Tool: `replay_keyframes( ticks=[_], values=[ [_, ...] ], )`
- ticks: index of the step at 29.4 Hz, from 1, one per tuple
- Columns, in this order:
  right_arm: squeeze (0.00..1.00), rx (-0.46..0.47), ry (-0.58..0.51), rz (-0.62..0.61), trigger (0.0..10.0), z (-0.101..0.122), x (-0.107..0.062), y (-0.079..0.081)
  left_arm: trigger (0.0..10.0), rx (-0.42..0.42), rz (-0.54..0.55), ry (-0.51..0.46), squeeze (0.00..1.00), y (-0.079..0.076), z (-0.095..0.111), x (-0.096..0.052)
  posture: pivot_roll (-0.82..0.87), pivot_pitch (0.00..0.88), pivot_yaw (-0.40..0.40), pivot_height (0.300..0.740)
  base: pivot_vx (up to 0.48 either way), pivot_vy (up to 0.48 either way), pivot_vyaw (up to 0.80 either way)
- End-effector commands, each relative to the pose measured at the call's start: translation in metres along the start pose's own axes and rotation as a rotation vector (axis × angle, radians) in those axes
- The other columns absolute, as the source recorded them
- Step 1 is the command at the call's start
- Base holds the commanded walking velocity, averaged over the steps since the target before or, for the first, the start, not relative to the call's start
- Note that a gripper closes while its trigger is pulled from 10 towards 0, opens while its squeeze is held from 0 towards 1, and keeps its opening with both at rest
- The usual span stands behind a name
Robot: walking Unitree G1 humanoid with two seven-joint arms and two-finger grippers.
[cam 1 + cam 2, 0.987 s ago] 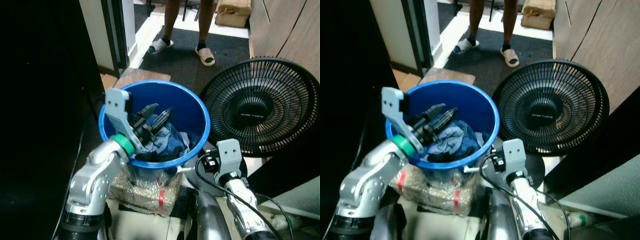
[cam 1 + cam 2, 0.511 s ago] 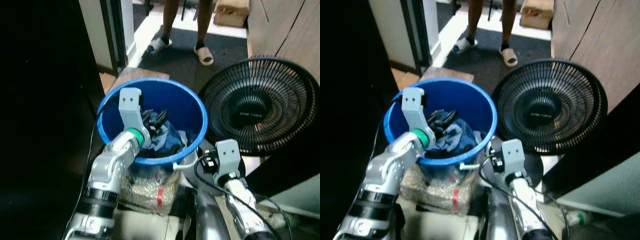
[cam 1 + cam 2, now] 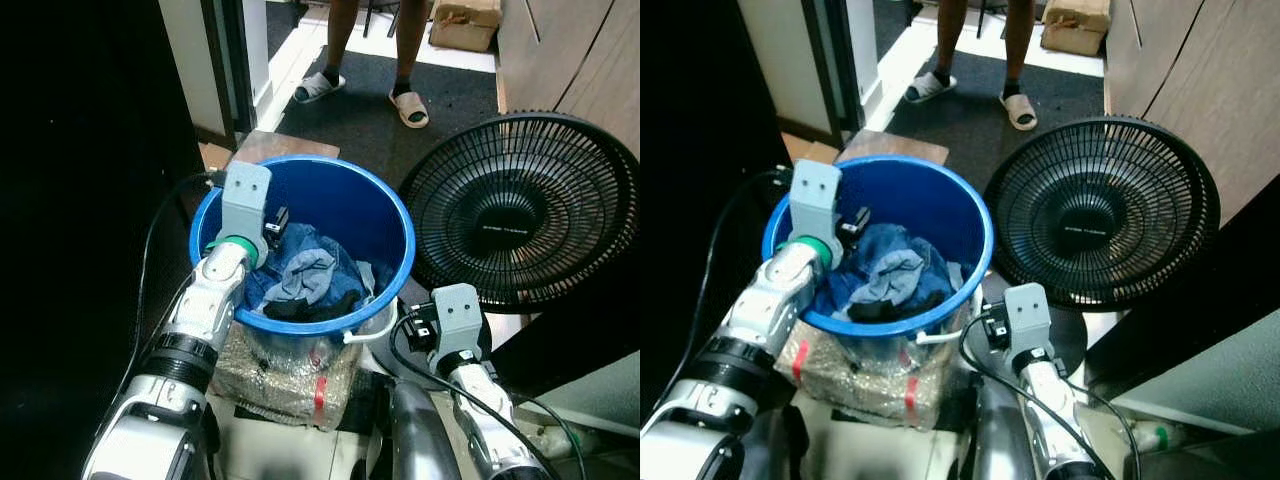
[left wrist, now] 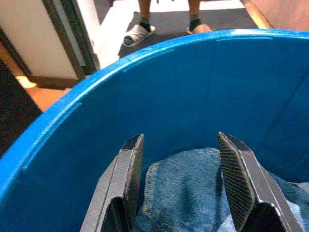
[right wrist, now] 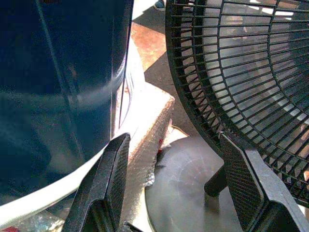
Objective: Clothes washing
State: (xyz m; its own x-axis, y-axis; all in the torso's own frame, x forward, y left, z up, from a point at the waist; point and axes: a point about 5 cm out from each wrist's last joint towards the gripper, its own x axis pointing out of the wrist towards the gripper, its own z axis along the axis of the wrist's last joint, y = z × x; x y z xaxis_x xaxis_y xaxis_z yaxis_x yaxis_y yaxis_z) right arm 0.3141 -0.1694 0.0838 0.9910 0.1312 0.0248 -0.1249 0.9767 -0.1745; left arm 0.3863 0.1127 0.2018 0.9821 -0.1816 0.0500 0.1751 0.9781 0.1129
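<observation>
Left wrist view, round blue bucket [image 4: 203,92], denim clothes [image 4: 186,193]

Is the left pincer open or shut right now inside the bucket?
Open. The left pincer sits inside the blue bucket, its two black fingers spread apart over denim clothes, gripping nothing.

Blue bucket, black fan

The bucket [image 3: 395,250] is bright blue, its clothes [image 3: 305,275] denim blue and grey; the fan [image 3: 520,210] is black.
</observation>
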Motion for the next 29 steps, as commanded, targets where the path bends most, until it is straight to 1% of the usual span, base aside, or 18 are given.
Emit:
replay_keyframes(
  ticks=[1, 2, 3, 5, 6, 7, 9, 11, 12, 13, 14, 16, 20, 22, 25, 26, 27, 29],
  values=[
    [0.00, -0.001, 0.035, 0.007, 10.0, -0.008, -0.005, 0.001, 10.0, -0.053, -0.034, 0.136, 0.00, -0.005, -0.030, -0.005, 0.02, 0.195, 0.011, 0.492, 0.000, 0.000, 0.00],
    [0.00, -0.001, 0.035, 0.007, 10.0, -0.008, -0.005, 0.001, 10.0, -0.053, -0.034, 0.136, 0.00, -0.005, -0.030, -0.005, 0.02, 0.195, 0.011, 0.492, 0.000, 0.000, 0.00],
    [0.00, -0.002, 0.035, 0.007, 10.0, -0.008, -0.005, 0.001, 10.0, -0.112, -0.056, 0.227, 0.00, -0.009, -0.044, -0.008, 0.03, 0.194, 0.010, 0.492, 0.000, 0.000, 0.00],
    [0.00, -0.002, 0.035, 0.007, 10.0, -0.008, -0.005, 0.001, 10.0, -0.112, -0.056, 0.227, 0.00, -0.009, -0.044, -0.008, 0.03, 0.194, 0.010, 0.492, 0.000, 0.000, 0.00],
    [0.00, -0.002, 0.035, 0.007, 10.0, -0.008, -0.004, 0.001, 10.0, -0.164, -0.067, 0.287, 0.00, -0.013, -0.055, -0.011, 0.03, 0.194, 0.010, 0.492, 0.000, 0.000, 0.00],
    [0.00, -0.002, 0.035, 0.007, 10.0, -0.008, -0.004, 0.001, 10.0, -0.164, -0.067, 0.287, 0.00, -0.013, -0.055, -0.011, 0.03, 0.194, 0.010, 0.492, 0.000, 0.000, 0.00],
    [0.00, -0.001, 0.034, 0.009, 10.0, -0.007, -0.003, 0.002, 10.0, -0.212, -0.061, 0.360, 0.00, -0.017, -0.068, -0.014, 0.03, 0.194, 0.010, 0.492, 0.000, 0.000, 0.00],
    [0.00, -0.001, 0.034, 0.009, 10.0, -0.007, -0.003, 0.002, 10.0, -0.212, -0.061, 0.360, 0.00, -0.017, -0.068, -0.014, 0.03, 0.194, 0.010, 0.492, 0.000, 0.000, 0.00],
    [0.00, -0.001, 0.033, 0.010, 10.0, -0.007, -0.003, 0.002, 10.0, -0.255, -0.033, 0.404, 0.00, -0.016, -0.075, -0.014, 0.03, 0.194, 0.011, 0.492, 0.000, 0.000, 0.00],
    [0.00, -0.001, 0.033, 0.010, 10.0, -0.007, -0.003, 0.002, 10.0, -0.255, -0.033, 0.404, 0.00, -0.016, -0.075, -0.014, 0.03, 0.194, 0.011, 0.492, 0.000, 0.000, 0.00],
    [0.00, -0.001, 0.032, 0.010, 10.0, -0.007, -0.003, 0.003, 10.0, -0.295, -0.025, 0.437, 0.00, -0.016, -0.079, -0.015, 0.03, 0.195, 0.012, 0.492, 0.000, 0.000, 0.00],
    [0.00, 0.000, 0.031, 0.011, 10.0, -0.007, -0.003, 0.003, 10.0, -0.323, -0.022, 0.456, 0.00, -0.017, -0.081, -0.015, 0.03, 0.195, 0.012, 0.492, 0.000, 0.000, 0.00],
    [0.00, 0.001, 0.033, 0.007, 10.0, -0.008, -0.005, 0.002, 10.0, -0.330, -0.053, 0.438, 0.00, -0.019, -0.080, -0.017, 0.03, 0.195, 0.016, 0.492, 0.000, 0.000, 0.00],
    [0.00, 0.001, 0.035, 0.005, 10.0, -0.008, -0.005, 0.002, 10.0, -0.296, -0.097, 0.415, 0.00, -0.022, -0.079, -0.020, 0.03, 0.196, 0.017, 0.492, 0.000, 0.000, 0.00],
    [0.00, 0.001, 0.035, 0.004, 10.0, -0.009, -0.006, 0.002, 10.0, -0.277, -0.124, 0.458, 0.00, -0.024, -0.085, -0.024, 0.03, 0.195, 0.018, 0.492, 0.000, 0.000, 0.00],
    [0.00, 0.001, 0.035, 0.004, 10.0, -0.009, -0.006, 0.002, 10.0, -0.313, -0.155, 0.516, 0.00, -0.026, -0.093, -0.029, 0.03, 0.193, 0.018, 0.492, 0.000, 0.000, 0.00],
    [0.00, 0.001, 0.035, 0.004, 10.0, -0.009, -0.006, 0.002, 10.0, -0.313, -0.155, 0.516, 0.00, -0.026, -0.093, -0.029, 0.03, 0.193, 0.018, 0.492, 0.000, 0.000, 0.00],
    [0.00, 0.000, 0.035, 0.004, 10.0, -0.008, -0.005, 0.002, 10.0, -0.361, -0.188, 0.563, 0.00, -0.028, -0.099, -0.034, 0.03, 0.193, 0.018, 0.492, 0.000, 0.000, 0.00]
  ],
)
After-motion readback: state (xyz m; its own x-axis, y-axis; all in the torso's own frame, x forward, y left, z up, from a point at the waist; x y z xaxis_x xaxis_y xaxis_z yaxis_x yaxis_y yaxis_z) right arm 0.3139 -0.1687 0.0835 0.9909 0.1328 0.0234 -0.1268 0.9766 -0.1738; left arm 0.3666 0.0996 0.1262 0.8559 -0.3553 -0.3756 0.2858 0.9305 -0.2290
